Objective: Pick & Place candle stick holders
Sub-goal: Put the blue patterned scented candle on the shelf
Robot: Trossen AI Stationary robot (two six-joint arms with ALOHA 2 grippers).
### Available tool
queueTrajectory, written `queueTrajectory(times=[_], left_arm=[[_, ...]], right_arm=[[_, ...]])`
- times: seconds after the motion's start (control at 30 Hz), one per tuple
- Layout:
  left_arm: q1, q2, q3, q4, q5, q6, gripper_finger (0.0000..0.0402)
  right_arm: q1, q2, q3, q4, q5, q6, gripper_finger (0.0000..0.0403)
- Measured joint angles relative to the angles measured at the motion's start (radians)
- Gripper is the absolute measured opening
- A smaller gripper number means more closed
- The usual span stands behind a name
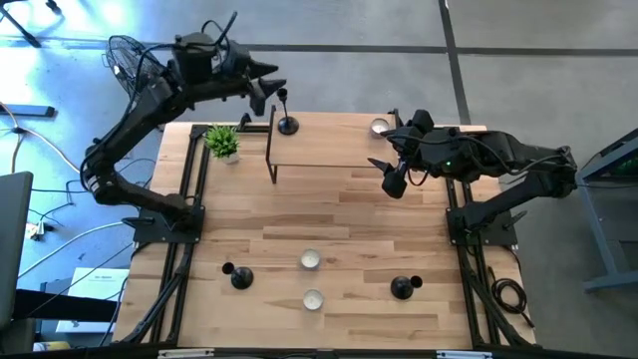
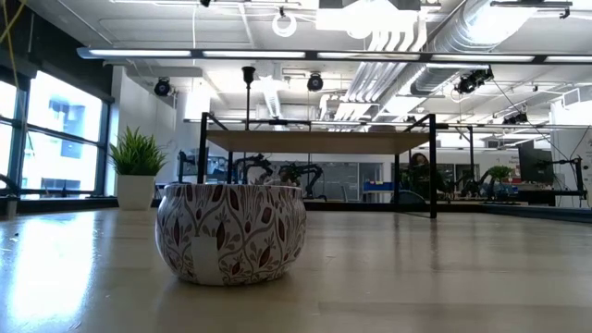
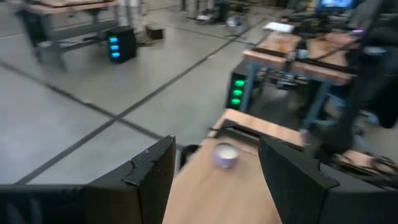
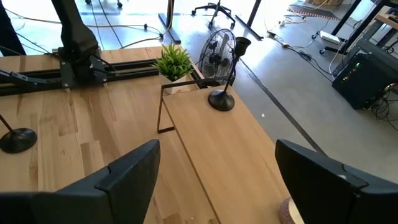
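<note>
One black holder (image 1: pixel 287 124) stands on the raised shelf (image 1: pixel 329 150) at the table's far edge, a tealight cup (image 1: pixel 379 127) near the shelf's right end. The left gripper (image 1: pixel 267 92) hovers beside that holder, jaws apart, empty. The right gripper (image 1: pixel 392 178) hangs open above the shelf, empty. A potted plant (image 1: pixel 222 141) sits at the far left corner. Two holders (image 1: pixel 240 278) (image 1: pixel 402 288) and two cups (image 1: pixel 310 260) (image 1: pixel 312 299) wait near the front edge.

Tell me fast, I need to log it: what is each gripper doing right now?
Left gripper: open, holding nothing, above the raised shelf's left end.
Right gripper: open, holding nothing, over the shelf's right end.
</note>
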Motion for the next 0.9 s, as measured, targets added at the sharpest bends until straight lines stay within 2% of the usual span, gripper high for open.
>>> queueTrajectory(times=[0.2, 0.7, 0.77, 0.9], left_arm=[[-0.119, -0.033, 0.0, -0.034, 0.004, 0.002, 0.0227], [-0.355, -0.035, -0.001, -0.266, -0.001, 0.002, 0.0227], [-0.396, -0.035, -0.001, -0.275, -0.029, 0.01, 0.0227], [-0.49, -0.027, -0.001, -0.292, -0.154, 0.077, 0.0227]], right_arm=[[0.0, 0.0, 0.0, -0.004, 0.0, -0.001, 0.0312], [0.0, 0.0, 0.0, 0.011, 0.014, -0.028, 0.0312], [0.0, 0.0, 0.0, 0.011, 0.014, -0.028, 0.0312], [0.0, 0.0, 0.0, 0.01, 0.013, -0.028, 0.0312]])
